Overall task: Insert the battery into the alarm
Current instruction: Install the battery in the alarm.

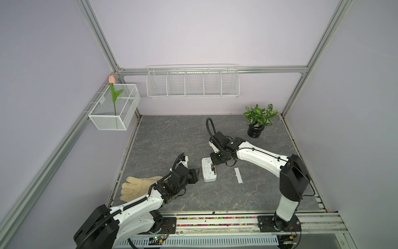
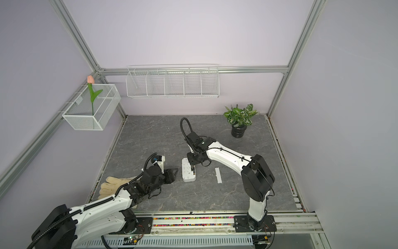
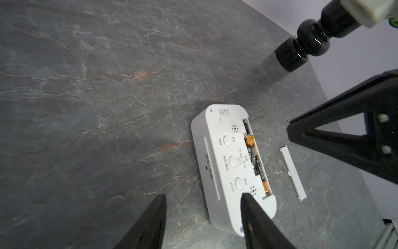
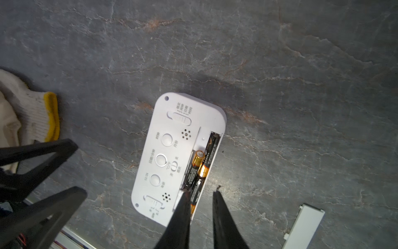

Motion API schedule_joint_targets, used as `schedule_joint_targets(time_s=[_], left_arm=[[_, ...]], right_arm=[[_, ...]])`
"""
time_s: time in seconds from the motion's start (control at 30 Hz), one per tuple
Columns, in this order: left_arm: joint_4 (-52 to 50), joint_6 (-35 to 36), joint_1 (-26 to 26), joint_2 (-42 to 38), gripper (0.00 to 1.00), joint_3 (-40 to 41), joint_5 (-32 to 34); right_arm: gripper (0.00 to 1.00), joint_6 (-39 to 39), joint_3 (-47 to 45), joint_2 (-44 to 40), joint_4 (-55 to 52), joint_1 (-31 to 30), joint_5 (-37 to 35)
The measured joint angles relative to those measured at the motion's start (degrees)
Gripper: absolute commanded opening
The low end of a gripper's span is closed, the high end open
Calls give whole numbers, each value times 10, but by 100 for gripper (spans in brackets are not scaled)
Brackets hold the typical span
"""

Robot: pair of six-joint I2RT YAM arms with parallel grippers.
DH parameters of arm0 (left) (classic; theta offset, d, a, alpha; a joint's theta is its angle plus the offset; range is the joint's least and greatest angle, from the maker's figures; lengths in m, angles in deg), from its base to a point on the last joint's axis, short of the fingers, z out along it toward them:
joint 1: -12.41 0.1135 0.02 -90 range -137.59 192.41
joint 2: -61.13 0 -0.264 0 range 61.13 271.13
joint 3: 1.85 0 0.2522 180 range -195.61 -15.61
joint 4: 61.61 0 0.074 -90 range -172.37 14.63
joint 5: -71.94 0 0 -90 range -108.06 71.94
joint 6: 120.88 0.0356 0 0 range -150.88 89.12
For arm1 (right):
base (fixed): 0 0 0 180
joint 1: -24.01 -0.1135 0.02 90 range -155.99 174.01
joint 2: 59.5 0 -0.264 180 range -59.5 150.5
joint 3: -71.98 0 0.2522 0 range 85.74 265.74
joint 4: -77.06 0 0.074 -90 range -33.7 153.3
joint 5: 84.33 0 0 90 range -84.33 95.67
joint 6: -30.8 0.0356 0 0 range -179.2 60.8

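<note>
Right gripper (image 4: 201, 191) sits closest. Its fingers are narrowly parted with nothing between them. One tip hovers over the near end of a loose battery (image 4: 195, 167); the other hangs over bare table (image 4: 280, 129) beside the case.

Alarm (image 4: 163, 148) lies back-up at mid-table, between both arms. Its battery bay (image 4: 203, 138) stands uncovered along one long edge. A seated battery (image 4: 212, 144) lies flat in it. The loose battery sits tilted, its gold-capped end raised above the rim.

Judgement: insertion is partly done. To finish cleanly, press down on the raised end rather than along the cell, so the case does not skate.

Left gripper (image 3: 203, 197) has its fingers open and empty, both short of the alarm's long left side. Bracing there should help.

Cover strip (image 4: 305, 224) lies apart on the table. A work glove (image 1: 137, 185) lies beside the left arm.
</note>
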Motion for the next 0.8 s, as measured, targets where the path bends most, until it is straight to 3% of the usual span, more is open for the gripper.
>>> schedule_joint_targets(time_s=[0.27,0.8], left_arm=[[91,-55,0,136,49,-30,-81],[85,-72,7,150,43,-38,-93]], right_arm=[[18,15,0,28,33,0,-4],[14,28,0,62,55,0,-3]])
